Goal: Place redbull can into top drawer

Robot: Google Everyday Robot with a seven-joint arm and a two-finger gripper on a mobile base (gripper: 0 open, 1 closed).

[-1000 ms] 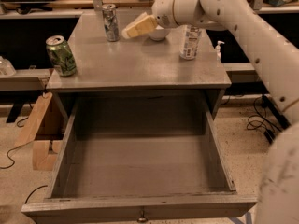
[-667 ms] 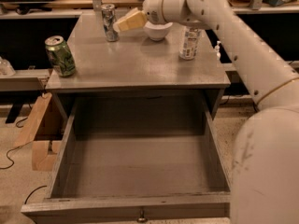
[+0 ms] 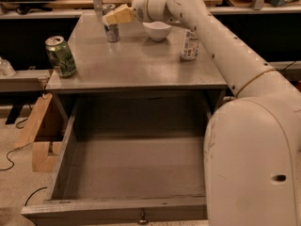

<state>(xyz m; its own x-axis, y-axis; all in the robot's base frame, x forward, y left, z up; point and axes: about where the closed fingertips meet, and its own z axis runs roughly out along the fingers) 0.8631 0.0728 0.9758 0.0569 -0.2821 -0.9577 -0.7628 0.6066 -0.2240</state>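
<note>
My white arm (image 3: 225,55) fills the right side of the view, its thick lower segment bulking up in the near corner and the slimmer part reaching across to the far left of the worktop

Below the worktop the top drawer (image 3: 136,166), a wide grey wooden drawer with a flat grey bottom and low sides, stands pulled all the way out toward me; nothing lies on the part of its bottom that I can see, though my arm hides its right end

The flat grey worktop (image 3: 136,69) sits above and behind the drawer and carries four things, spread well apart

To the left of the drawer, on the floor, an open light brown cardboard box stands beside the cabinet

A small white round bowl (image 3: 157,30) stands toward the back of the worktop, just beneath my wrist

A wider green metal can (image 3: 60,55) stands upright near the front left corner of the worktop

A pale white-and-silver can (image 3: 189,45) stands upright on the right side, partly behind my arm

The redbull can (image 3: 112,33), slim and silver-grey with bluish markings, stands upright at the far left back of the worktop, left of the bowl and well away from the drawer

My cream-coloured gripper (image 3: 116,16) is at the upper part of the redbull can, overlapping it in the view; it is wide open, not clamped on the can

A small metal knob (image 3: 142,219) sits in the middle of the drawer front, at the bottom edge of the view
</note>
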